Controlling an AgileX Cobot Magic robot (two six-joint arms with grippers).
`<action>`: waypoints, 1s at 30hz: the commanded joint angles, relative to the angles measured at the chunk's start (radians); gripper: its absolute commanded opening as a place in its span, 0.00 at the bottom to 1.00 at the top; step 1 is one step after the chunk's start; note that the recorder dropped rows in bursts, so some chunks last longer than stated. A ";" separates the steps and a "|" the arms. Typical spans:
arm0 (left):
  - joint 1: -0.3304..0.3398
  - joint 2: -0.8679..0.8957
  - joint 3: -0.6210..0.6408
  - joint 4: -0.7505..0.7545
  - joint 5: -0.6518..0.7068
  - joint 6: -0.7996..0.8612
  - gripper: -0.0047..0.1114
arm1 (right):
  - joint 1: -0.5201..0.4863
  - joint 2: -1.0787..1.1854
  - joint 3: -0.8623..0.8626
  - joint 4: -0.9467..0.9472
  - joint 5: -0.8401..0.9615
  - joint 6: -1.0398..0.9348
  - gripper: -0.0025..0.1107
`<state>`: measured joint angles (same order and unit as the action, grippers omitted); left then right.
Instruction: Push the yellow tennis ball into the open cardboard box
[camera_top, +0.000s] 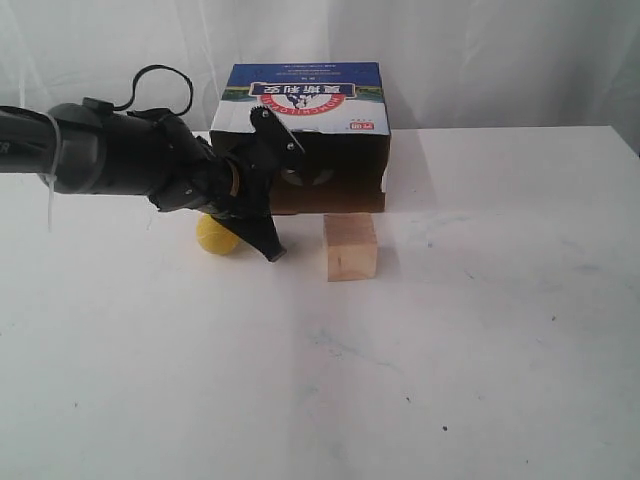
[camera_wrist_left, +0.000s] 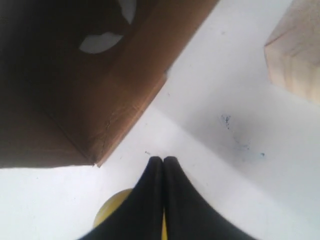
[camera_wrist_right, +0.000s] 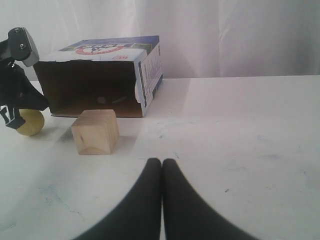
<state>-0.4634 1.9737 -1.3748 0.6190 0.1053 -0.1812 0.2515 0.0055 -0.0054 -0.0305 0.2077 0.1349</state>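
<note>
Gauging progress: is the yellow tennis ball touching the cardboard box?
Apart. The left wrist view shows white table between the yellow tennis ball and the cardboard box.

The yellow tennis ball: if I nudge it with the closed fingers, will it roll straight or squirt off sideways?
Round and on a smooth white table, the yellow tennis ball will probably roll freely from a light nudge. The shut left gripper is narrow, so an off-centre touch could send it sideways.

Ball (camera_top: 213, 238) L of cube (camera_top: 351, 247), box (camera_top: 305, 97) behind both.
</note>
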 joint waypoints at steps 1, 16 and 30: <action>-0.007 -0.071 0.005 0.022 0.110 -0.018 0.04 | -0.003 -0.005 0.005 -0.002 -0.006 0.004 0.02; 0.113 -0.065 0.157 0.008 0.015 -0.031 0.04 | -0.003 -0.005 0.005 -0.002 -0.006 0.004 0.02; 0.054 -0.011 0.157 -0.044 -0.119 -0.031 0.04 | -0.003 -0.005 0.005 -0.002 -0.006 0.004 0.02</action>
<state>-0.4052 1.9417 -1.2330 0.5945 -0.0576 -0.2015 0.2515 0.0055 -0.0054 -0.0305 0.2077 0.1349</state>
